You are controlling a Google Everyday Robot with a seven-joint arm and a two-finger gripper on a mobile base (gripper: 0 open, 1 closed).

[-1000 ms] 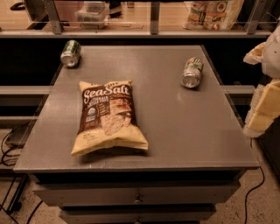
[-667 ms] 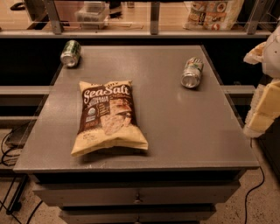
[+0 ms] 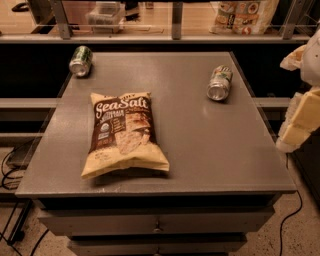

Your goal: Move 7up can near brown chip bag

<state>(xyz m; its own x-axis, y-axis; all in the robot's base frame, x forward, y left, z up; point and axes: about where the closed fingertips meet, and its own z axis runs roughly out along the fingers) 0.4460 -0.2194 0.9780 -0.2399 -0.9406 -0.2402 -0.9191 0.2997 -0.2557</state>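
Note:
The 7up can [image 3: 220, 83] lies on its side at the back right of the grey table [image 3: 200, 150], its silver end facing me. The brown chip bag [image 3: 124, 131] lies flat at the front left of the table, with "Sea Salt" lettering on its brown panel. My gripper [image 3: 300, 119] shows as pale cream parts at the right edge of the camera view, off the table's right side. It is well to the right of the can and touches nothing.
A darker, plain green can [image 3: 81, 61] lies on its side at the table's back left corner. A shelf rail with bags and a container [image 3: 245, 15] runs behind the table. Drawers [image 3: 157, 227] sit under the tabletop. Cables [image 3: 10, 165] hang at the left.

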